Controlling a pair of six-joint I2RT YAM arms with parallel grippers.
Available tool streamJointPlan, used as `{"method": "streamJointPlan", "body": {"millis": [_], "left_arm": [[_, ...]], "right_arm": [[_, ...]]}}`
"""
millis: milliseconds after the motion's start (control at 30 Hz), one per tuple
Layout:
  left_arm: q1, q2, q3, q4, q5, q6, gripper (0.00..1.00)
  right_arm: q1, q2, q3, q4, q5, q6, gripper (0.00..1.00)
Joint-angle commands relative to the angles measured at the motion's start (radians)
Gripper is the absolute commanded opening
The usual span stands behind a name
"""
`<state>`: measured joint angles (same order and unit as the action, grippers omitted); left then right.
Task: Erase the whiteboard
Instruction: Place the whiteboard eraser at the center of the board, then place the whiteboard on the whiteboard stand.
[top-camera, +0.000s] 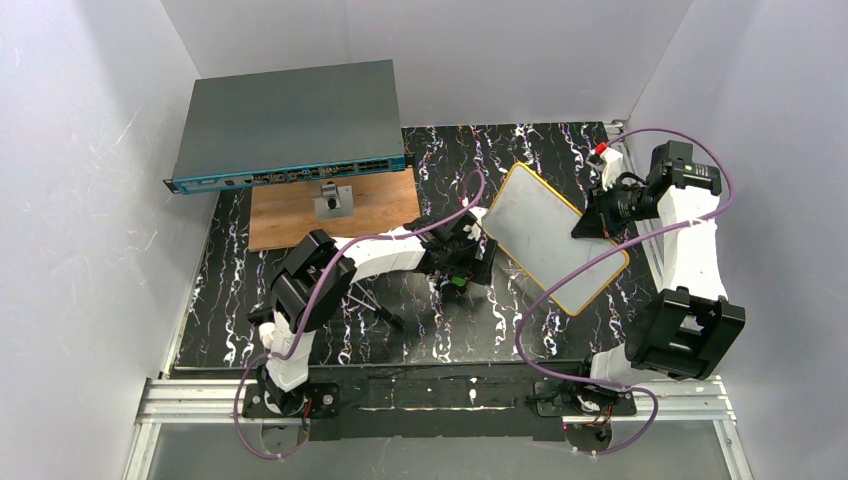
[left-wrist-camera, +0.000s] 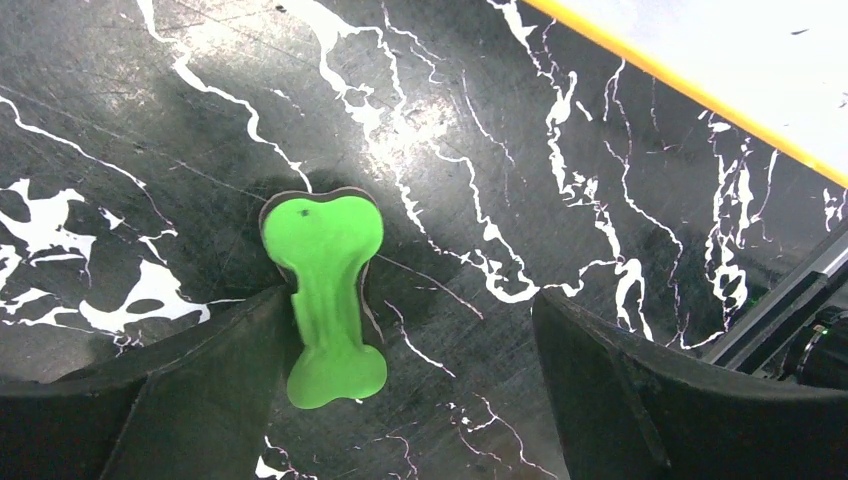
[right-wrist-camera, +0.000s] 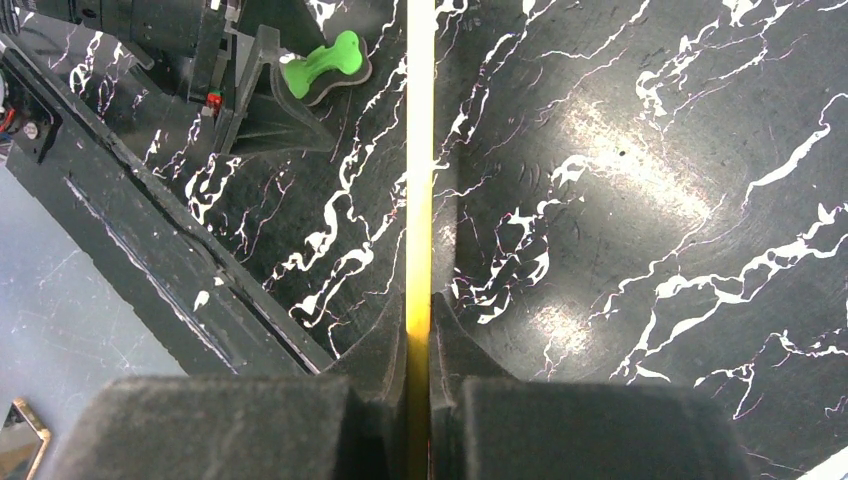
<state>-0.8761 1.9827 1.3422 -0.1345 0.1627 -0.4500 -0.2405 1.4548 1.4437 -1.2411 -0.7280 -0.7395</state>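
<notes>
Whiteboard (top-camera: 553, 238): yellow-framed, right of centre over the black marbled bench (top-camera: 400, 330). It is raised at a tilt with its face towards the overhead camera. Writing on it is too faint to make out.
Right gripper (right-wrist-camera: 420, 345): clenched on the whiteboard's thin rim, one finger on each face, near one corner.
Eraser (left-wrist-camera: 325, 290): green, bone-shaped, with a dark pad beneath it. It lies flat on the bench, just left of the whiteboard and apart from it.
Left gripper (left-wrist-camera: 410, 335): released, fingers spread wide and hanging low over the eraser. The eraser sits off-centre, close against the left finger and well apart from the right one.
Risk, pickup: closing from this offset would likely shove the eraser sideways or spin it instead of pinching its narrow waist. It is also low and flat, so the fingertips may scrape the bench.
Risk, wiping: the whiteboard is gripped only at one edge, so pressure on its face could pivot it or pull it free.
Risk, arms: both wrists work close together, so a sweep may bump the other arm.
</notes>
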Motion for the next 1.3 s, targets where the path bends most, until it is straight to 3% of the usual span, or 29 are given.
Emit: {"method": "streamJointPlan", "body": {"millis": [0, 300, 600, 800, 967, 1167, 1267], "left_arm": [[0.001, -0.051, 0.012, -0.004, 0.005, -0.009, 0.88], [0.009, -0.206, -0.005, 0.060, 0.000, 0.072, 0.98], [0.011, -0.499, -0.219, 0.203, 0.031, 0.138, 0.98], [0.039, -0.583, -0.285, 0.227, 0.146, 0.154, 0.98], [0.072, -0.665, -0.314, 0.166, 0.228, 0.238, 0.98], [0.082, -0.837, -0.302, -0.091, 0.302, 0.591, 0.98], [0.088, -0.924, -0.304, -0.173, 0.326, 0.679, 0.98]], "right_arm": [[0.009, -0.052, 0.038, -0.008, -0.067, 0.001, 0.01], [0.017, -0.069, 0.055, -0.026, -0.030, -0.025, 0.01], [0.024, -0.118, 0.084, -0.081, -0.018, -0.092, 0.01], [0.066, -0.140, 0.096, -0.129, -0.004, -0.116, 0.01], [0.141, -0.170, 0.081, -0.150, 0.054, -0.145, 0.01], [0.288, -0.211, 0.081, -0.248, 0.096, -0.266, 0.01], [0.388, -0.229, 0.081, -0.283, 0.113, -0.309, 0.01]]}}
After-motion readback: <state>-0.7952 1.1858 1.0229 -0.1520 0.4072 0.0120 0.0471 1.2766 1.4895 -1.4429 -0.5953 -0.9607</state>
